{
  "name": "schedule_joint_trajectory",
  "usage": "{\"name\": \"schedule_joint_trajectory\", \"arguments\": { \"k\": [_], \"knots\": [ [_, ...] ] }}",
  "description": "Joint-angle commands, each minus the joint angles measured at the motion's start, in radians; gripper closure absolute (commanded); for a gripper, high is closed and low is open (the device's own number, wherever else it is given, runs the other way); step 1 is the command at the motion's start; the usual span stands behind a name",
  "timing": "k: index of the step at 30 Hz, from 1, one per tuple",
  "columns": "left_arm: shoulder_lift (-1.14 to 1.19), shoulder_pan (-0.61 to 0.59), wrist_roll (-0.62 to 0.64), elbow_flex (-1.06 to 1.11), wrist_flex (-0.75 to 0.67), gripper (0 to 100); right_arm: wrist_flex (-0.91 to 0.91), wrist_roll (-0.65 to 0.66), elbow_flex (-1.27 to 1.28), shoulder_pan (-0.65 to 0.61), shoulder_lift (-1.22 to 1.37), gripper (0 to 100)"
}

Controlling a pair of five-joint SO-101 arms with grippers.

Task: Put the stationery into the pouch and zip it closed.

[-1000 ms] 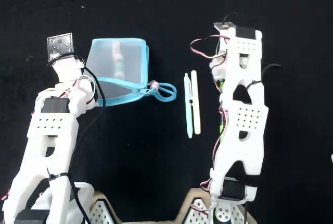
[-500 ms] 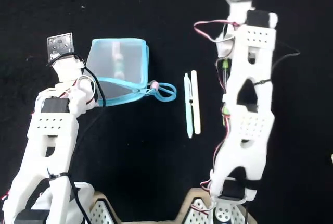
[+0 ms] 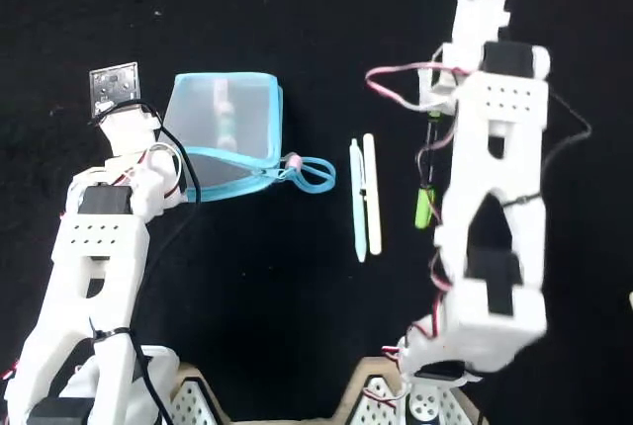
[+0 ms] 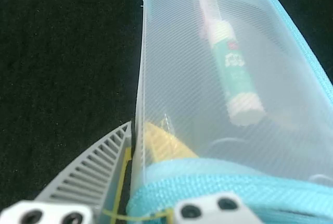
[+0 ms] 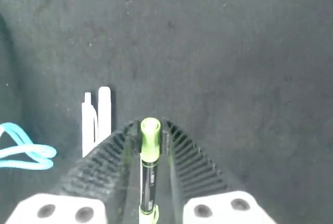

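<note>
marker [image 5: 149, 174] pinched in right gripper [image 5: 150, 126], cap level w/ fingertips

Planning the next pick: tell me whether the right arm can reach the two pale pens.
Probably not yet: the right gripper is shut on the green marker. Nothing lies between it and the pens; the left gripper holds the pouch.

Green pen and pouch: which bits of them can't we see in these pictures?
- green pen: in the high view the right arm covers its far end, and the wires small bits of it. In the right wrist view its back end runs off the picture's edge.
- pouch: in the high view the left arm hides one corner. In the left wrist view the edges cut it off.
- zip: too small in the high view to tell how far it is open.
</note>
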Motion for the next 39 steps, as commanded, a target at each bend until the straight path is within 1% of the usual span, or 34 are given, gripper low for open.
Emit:
{"name": "schedule_joint_trajectory", "arguments": {
  "k": [1, 8, 12, 15, 20, 22, 24, 30, 36, 39],
  "knots": [
    [0.014, -0.002, 0.020, 0.038, -0.002, 97, -0.141, -0.011, 0.209, -0.017, -0.255, 98.8],
    [0.014, 0.001, 0.020, 0.038, -0.002, 97, -0.267, -0.011, 0.516, -0.021, -0.567, 98.8],
    [0.014, 0.001, 0.020, 0.038, -0.003, 97, -0.345, -0.008, 0.659, -0.048, -0.710, 98.8],
    [0.014, 0.001, 0.020, 0.038, -0.003, 97, -0.451, -0.009, 0.789, -0.049, -0.762, 98.7],
    [0.014, 0.001, 0.020, 0.038, -0.003, 97, -0.695, -0.009, 1.020, -0.044, -0.797, 98.7],
    [0.014, 0.001, 0.020, 0.038, -0.003, 97, -0.736, -0.005, 1.073, -0.044, -0.817, 98.7],
    [0.014, 0.001, 0.020, 0.038, -0.003, 97, -0.717, -0.003, 1.090, -0.044, -0.845, 98.7],
    [0.014, 0.001, 0.020, 0.038, -0.003, 97, -0.499, -0.002, 1.067, -0.046, -0.923, 98.7],
    [0.014, 0.001, 0.018, 0.036, -0.003, 97, -0.341, 0.002, 1.069, -0.044, -0.967, 98.7],
    [0.014, 0.001, 0.018, 0.036, -0.003, 97, -0.304, 0.078, 1.067, -0.046, -0.984, 98.7]
  ]
}}
